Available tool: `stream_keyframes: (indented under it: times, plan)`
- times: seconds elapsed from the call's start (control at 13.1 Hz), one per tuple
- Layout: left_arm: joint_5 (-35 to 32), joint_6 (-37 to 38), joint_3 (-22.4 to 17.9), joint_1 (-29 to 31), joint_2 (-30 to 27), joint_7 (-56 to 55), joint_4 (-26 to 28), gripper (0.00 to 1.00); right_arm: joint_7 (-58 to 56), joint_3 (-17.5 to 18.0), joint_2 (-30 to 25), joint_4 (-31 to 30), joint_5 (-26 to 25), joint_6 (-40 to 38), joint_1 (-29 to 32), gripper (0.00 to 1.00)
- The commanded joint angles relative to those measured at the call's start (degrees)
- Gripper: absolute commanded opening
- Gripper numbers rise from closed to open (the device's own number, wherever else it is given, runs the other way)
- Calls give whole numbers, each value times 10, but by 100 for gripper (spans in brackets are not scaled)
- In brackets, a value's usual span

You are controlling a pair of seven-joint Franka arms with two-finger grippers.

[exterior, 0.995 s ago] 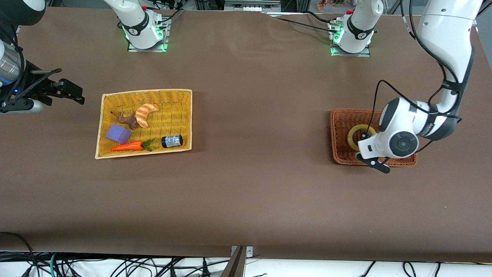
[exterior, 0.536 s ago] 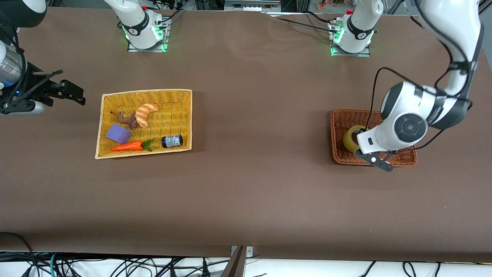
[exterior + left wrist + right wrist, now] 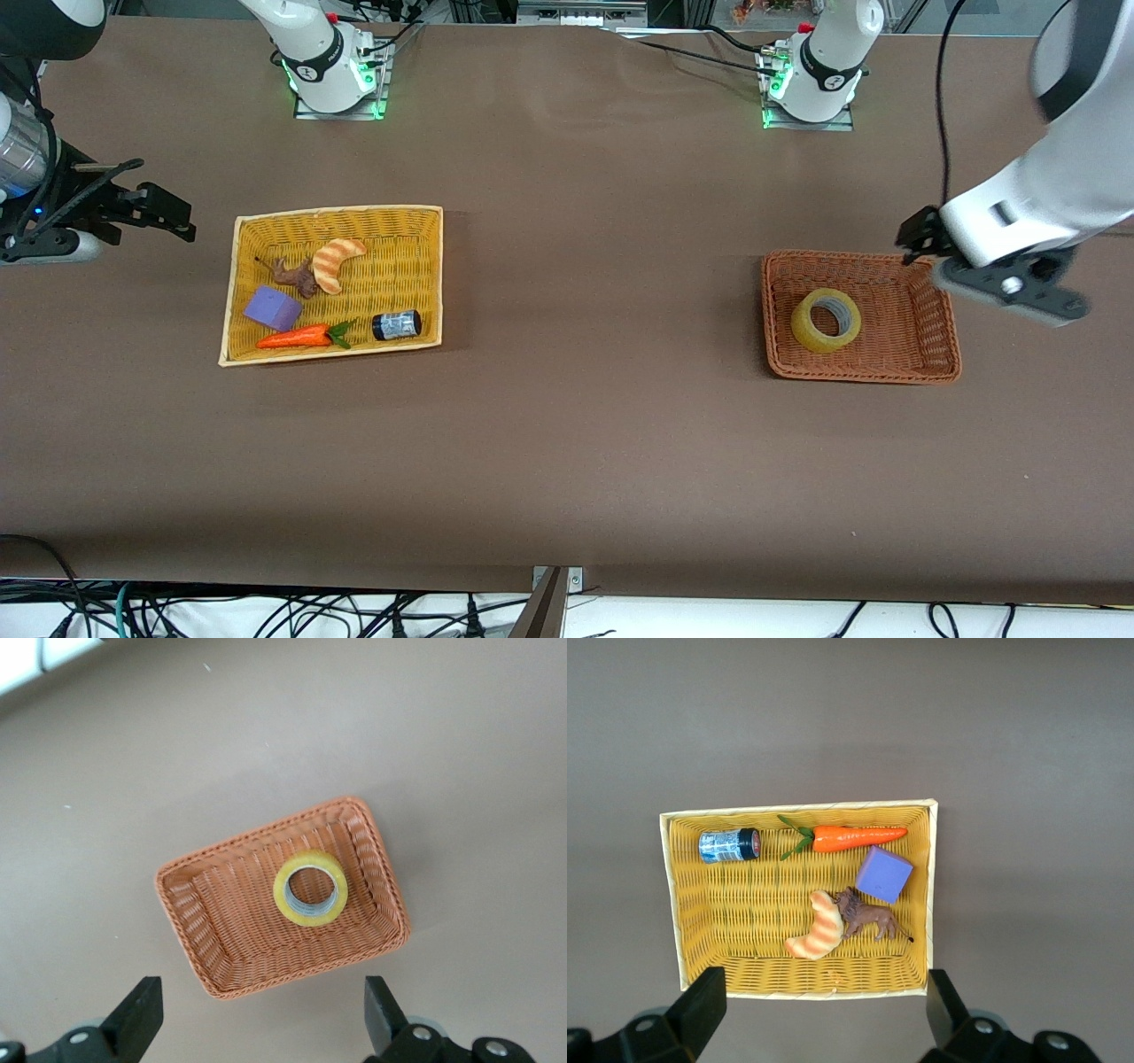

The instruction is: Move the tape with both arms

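Tape (image 3: 826, 320) lay flat in the brown basket (image 3: 921, 341). Left gripper (image 3: 257, 1017) hung above it, wide open, empty; I'd put the tape down and was drawing up and away. Right gripper (image 3: 819, 1010) waited open over the yellow basket (image 3: 679, 921).

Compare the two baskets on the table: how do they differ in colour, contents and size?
The yellow basket is a bright straw colour; the brown basket is reddish brown. The yellow basket holds several things: a croissant toy, a purple block, a carrot, a can and a small animal figure; the brown basket holds only the tape. The yellow basket looks larger. Both are rectangular, woven and shallow.
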State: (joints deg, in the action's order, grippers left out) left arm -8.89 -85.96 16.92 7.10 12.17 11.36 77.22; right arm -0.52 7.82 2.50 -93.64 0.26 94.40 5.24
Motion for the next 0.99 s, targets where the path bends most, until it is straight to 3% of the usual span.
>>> stream_keyframes:
  times: [0.0, 0.15, 0.23, 0.38, 0.92]
  plan:
    - [25, 9, -36, -13, 2, -16, -17, 100, -10, 3, 0, 10, 5, -11, 4, 100]
    - [91, -6, -121, -67, -42, -75, 46, 100, -10, 3, 0, 17, 6, -14, 4, 100]
    - [99, -44, -145, -78, -74, -84, 99, 100, -10, 3, 0, 17, 7, -14, 3, 100]
    - [98, -131, -151, -79, -133, -87, 195, 100, -10, 3, 0, 17, 7, -14, 4, 100]
    - [97, -95, -145, -79, -134, -92, 181, 100, -12, 3, 0, 17, 7, -14, 3, 100]
